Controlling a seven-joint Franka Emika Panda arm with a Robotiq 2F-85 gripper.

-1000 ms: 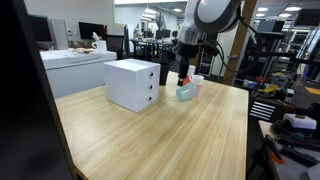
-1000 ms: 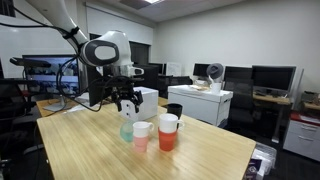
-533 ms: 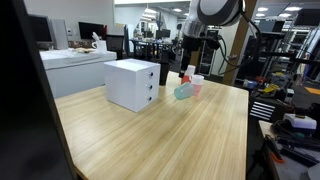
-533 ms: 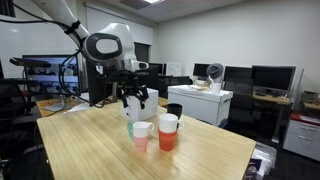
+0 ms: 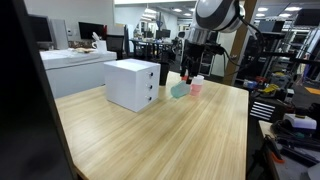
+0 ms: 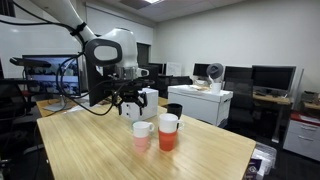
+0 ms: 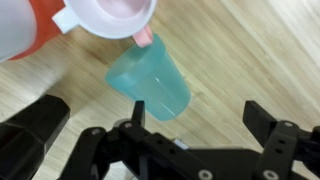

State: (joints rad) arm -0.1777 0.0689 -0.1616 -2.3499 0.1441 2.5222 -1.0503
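Since a second ago the teal cup (image 5: 179, 91) has slid a little to the left, away from the pink cup (image 5: 197, 86), and the gripper (image 5: 189, 66) has moved slightly sideways above it. In an exterior view the teal cup sits at the far right of the table (image 5: 160, 135), right of the white drawer box (image 5: 133, 85) and just left of the pink cup, with the gripper hanging over it, apart from it. In an exterior view the gripper (image 6: 131, 101) hovers above the far left of the table with its jaws spread; the pink cup (image 6: 142, 137) and the orange cup (image 6: 167, 134) stand side by side nearer, a black cup (image 6: 174, 111) lies farther back, and the teal cup cannot be made out here. In the wrist view the gripper (image 7: 158, 120) is wide open and holds nothing. The teal cup (image 7: 150, 82) lies beneath the two fingers (image 7: 197, 120) without touching either, looking tilted, just below the pink cup (image 7: 110, 15).
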